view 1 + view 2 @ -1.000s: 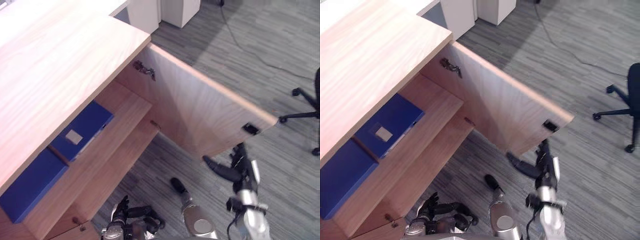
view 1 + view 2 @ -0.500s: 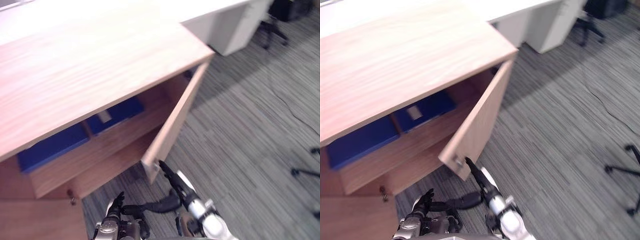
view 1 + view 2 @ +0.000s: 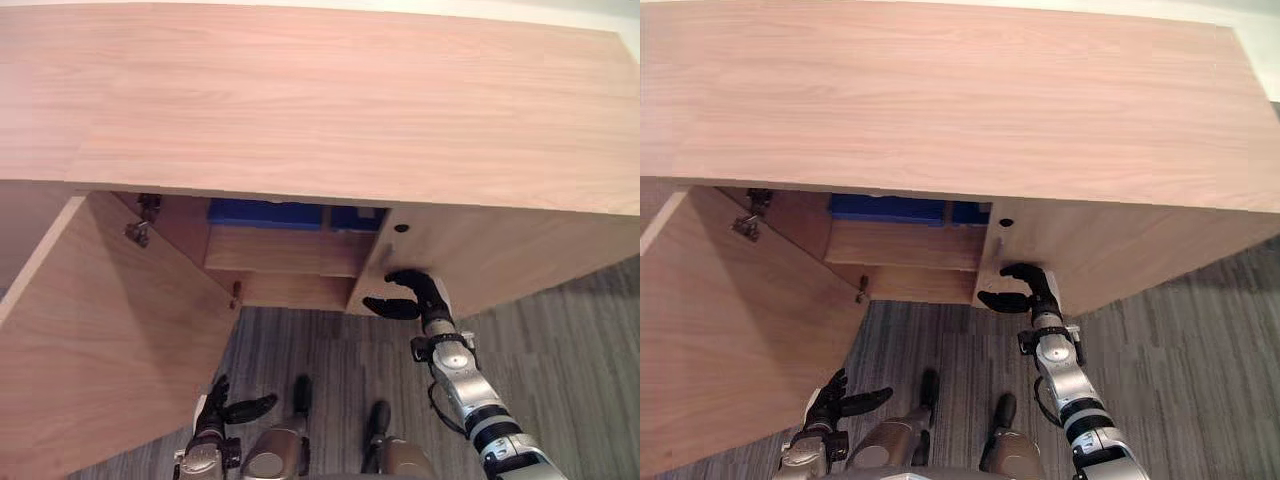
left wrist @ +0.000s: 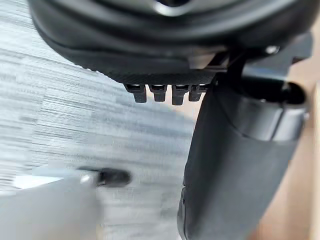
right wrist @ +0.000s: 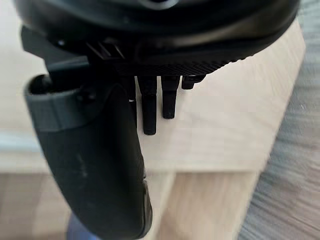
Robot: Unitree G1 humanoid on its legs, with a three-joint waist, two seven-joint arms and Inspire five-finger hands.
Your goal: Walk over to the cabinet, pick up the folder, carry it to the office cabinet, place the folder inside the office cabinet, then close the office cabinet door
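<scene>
At the free edge of the right door (image 3: 500, 250): noting right hand (image 3: 420, 295) laid against the outer face near the lower corner, fingers loosely bent, thumb spread, holding nothing. Noting left hand (image 3: 225, 410) hanging low over the floor, fingers spread, likewise empty.

Working outward: seeing left door (image 3: 100, 320) standing wide open and right door standing partly open, with a gap between them onto the upper shelf (image 3: 265, 250).

Finding blue folder (image 3: 265, 213) lying flat on that shelf, back from its front edge, under the cabinet top (image 3: 320, 100). Seeing a second blue piece (image 3: 355, 217) just beside it, toward the shelf's right end.

Reading folder as deep blue and flat; seeing just a strip of it.

Judging it stiff-boarded, light to moderate in weight, smooth enough to slide on wood, not fragile. If reseating, expecting to take it at the near edge, thumb above, fingers below.

Judging placement done, door closing as the step in hand.
</scene>
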